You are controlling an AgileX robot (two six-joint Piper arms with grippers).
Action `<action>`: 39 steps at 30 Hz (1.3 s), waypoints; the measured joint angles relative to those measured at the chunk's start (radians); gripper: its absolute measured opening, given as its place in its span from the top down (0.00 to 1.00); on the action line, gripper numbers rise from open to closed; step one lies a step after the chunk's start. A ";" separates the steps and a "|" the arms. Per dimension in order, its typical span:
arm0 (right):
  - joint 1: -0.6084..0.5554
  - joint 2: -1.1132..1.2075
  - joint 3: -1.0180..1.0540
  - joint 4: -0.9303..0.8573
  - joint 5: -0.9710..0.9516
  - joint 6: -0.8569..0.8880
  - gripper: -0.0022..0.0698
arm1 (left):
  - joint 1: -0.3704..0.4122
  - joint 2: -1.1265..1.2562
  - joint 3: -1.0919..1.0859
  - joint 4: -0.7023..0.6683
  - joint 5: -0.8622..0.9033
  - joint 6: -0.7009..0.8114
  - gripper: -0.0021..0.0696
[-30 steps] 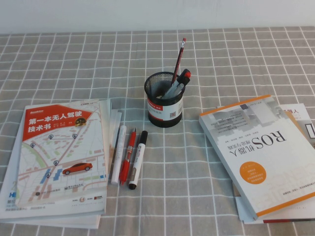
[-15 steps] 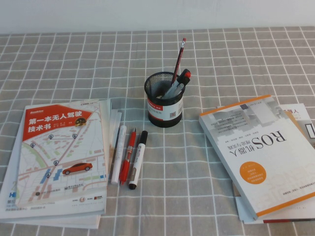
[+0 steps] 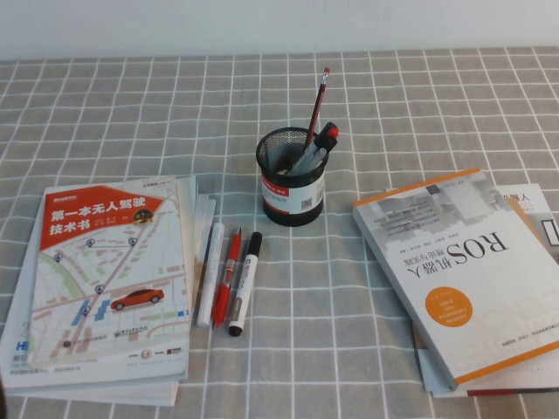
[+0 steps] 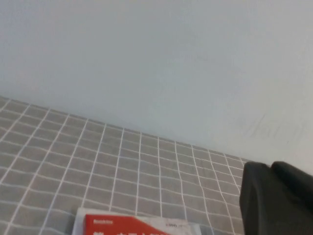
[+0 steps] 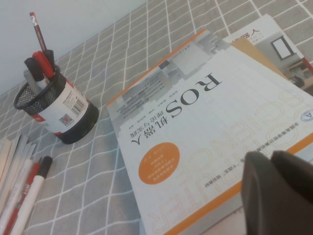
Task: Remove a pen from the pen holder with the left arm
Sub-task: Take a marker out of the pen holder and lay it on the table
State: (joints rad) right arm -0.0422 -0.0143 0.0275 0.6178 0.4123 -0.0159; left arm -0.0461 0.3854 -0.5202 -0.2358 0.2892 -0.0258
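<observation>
Bright, even light; the pen holder (image 3: 291, 194) casts only a faint soft shadow.

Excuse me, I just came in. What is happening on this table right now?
Nothing is being handled at this moment. The black mesh pen holder stands in the middle of the checked tablecloth, with a pencil and some pens in it, and neither arm touches it. The left gripper, shut and holding nothing, hangs near the red-covered book on the left. The right gripper hangs in front of the ROS book on the right. Three loose pens lie beside the red-covered book.
</observation>
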 joint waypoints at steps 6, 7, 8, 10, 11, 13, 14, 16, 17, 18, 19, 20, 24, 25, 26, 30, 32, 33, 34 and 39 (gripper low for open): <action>0.000 0.000 0.000 0.000 0.000 0.000 0.99 | 0.000 0.282 -0.186 -0.044 -0.120 0.006 0.97; 0.000 0.000 0.000 0.000 0.000 0.000 0.99 | 0.000 0.326 -0.207 -0.061 -0.124 0.009 0.97; 0.000 0.000 0.000 0.000 0.000 0.000 0.99 | -0.005 0.373 -0.235 -0.073 -0.113 0.026 0.97; 0.000 0.000 0.000 0.000 0.000 0.000 0.99 | -0.037 0.467 -0.297 -0.086 -0.046 0.090 0.97; 0.000 0.000 0.000 0.000 0.000 0.000 0.99 | -0.065 0.523 -0.335 -0.095 -0.005 0.133 0.97; 0.000 0.000 0.000 0.000 0.000 0.000 0.99 | -0.128 0.630 -0.405 -0.102 0.053 0.200 0.97; 0.000 0.000 0.000 0.000 0.000 0.000 0.99 | -0.166 0.691 -0.443 -0.104 0.076 0.232 0.97; 0.000 0.000 0.000 0.000 0.000 0.000 0.99 | -0.236 0.805 -0.517 -0.101 0.105 0.298 0.97; 0.000 0.000 0.000 0.000 0.000 0.000 0.99 | -0.260 0.846 -0.545 -0.099 0.115 0.332 0.96; 0.000 0.000 0.000 0.000 0.000 0.000 0.99 | -0.282 0.886 -0.572 -0.099 0.122 0.369 0.93; 0.000 0.000 0.000 0.000 0.000 0.000 0.99 | -0.311 0.940 -0.612 -0.099 0.132 0.424 0.89; 0.000 0.000 0.000 0.000 0.000 0.000 0.99 | -0.331 0.981 -0.641 -0.097 0.140 0.466 0.84; 0.000 0.000 0.000 0.000 0.000 0.000 0.99 | -0.386 1.105 -0.731 -0.096 0.147 0.551 0.53; 0.000 0.000 0.000 0.000 0.000 0.000 0.99 | -0.393 1.129 -0.749 -0.098 0.147 0.559 0.43; 0.000 0.000 0.000 0.000 0.000 0.000 0.99 | -0.398 1.147 -0.763 -0.106 0.147 0.561 0.36; 0.000 0.000 0.000 0.000 0.000 0.000 0.99 | -0.418 1.211 -0.799 -0.179 0.140 0.593 0.19; 0.000 0.000 0.000 0.000 0.000 0.000 0.99 | -0.434 1.238 -0.803 -0.206 0.139 0.650 0.17; 0.000 0.000 0.000 0.000 0.000 0.000 0.99 | -0.446 1.249 -0.803 -0.210 0.139 0.680 0.17; 0.000 0.000 0.000 0.000 0.000 0.000 0.99 | -0.460 1.263 -0.803 -0.214 0.139 0.721 0.17; 0.000 0.000 0.000 0.000 0.000 0.000 0.99 | -0.522 1.341 -0.803 -0.225 0.132 0.847 0.20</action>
State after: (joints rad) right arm -0.0422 -0.0143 0.0275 0.6178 0.4123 -0.0159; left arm -0.5680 1.7266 -1.3232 -0.4609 0.4214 0.8215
